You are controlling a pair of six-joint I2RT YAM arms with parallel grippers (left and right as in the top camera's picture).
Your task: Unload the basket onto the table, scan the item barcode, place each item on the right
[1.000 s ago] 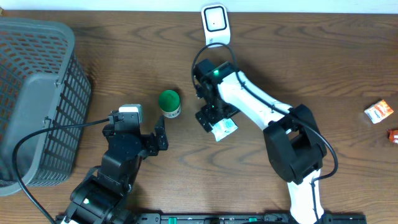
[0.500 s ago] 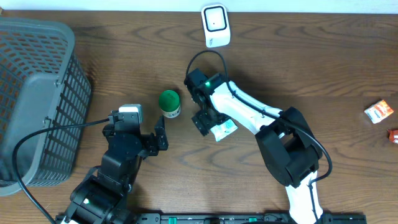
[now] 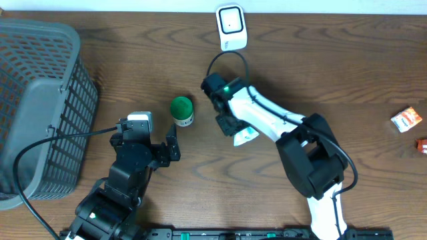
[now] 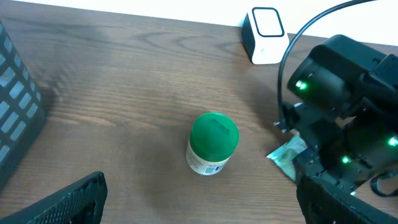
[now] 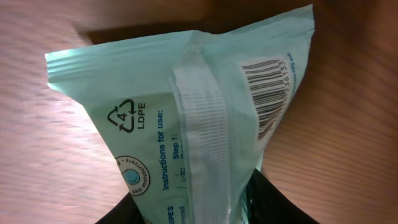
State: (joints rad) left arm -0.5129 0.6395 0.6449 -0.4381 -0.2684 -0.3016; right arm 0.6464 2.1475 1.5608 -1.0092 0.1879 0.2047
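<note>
Right wrist view: the packet [image 5: 155, 124] is being clamped low by the right gripper [image 5: 196, 208], its barcode [image 5: 266, 93] best being kept uncovered for the scanner [image 3: 231, 27].

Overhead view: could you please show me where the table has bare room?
Bare table lies between scanner and orange packet, and between basket and scanner. Crowded around the green-lidded jar, pouch, left claw and right claw.

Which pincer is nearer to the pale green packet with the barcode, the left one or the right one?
Right. The right pincer is at the packet, which sits between its fingers; the left pincer is apart, past the green-lidded bottle.
</note>
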